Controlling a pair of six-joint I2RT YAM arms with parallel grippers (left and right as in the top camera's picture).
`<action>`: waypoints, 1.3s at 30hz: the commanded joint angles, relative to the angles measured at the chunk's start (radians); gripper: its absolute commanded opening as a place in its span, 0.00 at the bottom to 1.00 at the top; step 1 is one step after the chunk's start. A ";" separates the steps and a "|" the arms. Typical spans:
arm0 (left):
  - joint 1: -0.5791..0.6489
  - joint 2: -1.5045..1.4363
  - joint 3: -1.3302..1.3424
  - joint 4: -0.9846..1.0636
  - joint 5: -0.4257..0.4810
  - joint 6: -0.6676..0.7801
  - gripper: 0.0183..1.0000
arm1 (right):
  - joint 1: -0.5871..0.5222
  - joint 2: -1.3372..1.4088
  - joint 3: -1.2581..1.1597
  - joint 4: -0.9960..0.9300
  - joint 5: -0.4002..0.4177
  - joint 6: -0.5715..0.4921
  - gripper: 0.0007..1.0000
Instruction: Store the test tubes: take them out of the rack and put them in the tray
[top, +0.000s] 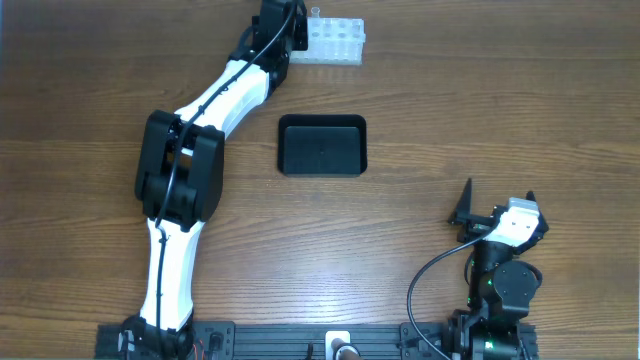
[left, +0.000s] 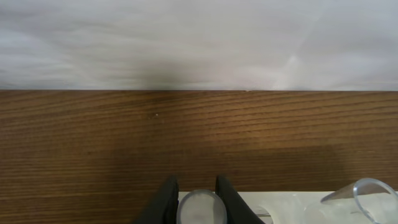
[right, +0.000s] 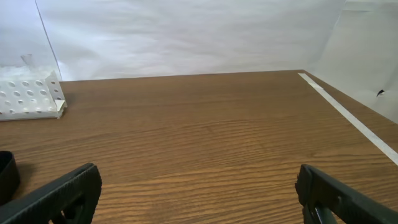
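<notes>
test tube (left: 200, 209) clamped between narrowed left gripper (left: 196, 186)

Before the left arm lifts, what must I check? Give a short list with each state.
1. The left gripper is around a tube: ok, fingers touch both sides.
2. The grip is firm: cannot tell.
3. The neighbouring tube is clear of the fingers: ok.
4. The tray is empty: ok.
5. The table between rack and tray is free: ok.
6. The right gripper is open, apart from the tray: ok.
</notes>
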 joint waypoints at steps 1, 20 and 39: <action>0.002 0.018 0.021 0.007 0.007 -0.011 0.17 | 0.000 -0.001 -0.008 0.002 0.009 -0.004 0.99; 0.022 -0.394 0.021 -0.007 -0.008 0.125 0.14 | 0.000 -0.001 -0.008 0.002 0.009 -0.004 0.99; -0.113 -0.415 -0.042 -0.934 -0.032 -0.363 0.08 | 0.000 -0.001 -0.008 0.002 0.009 -0.004 0.99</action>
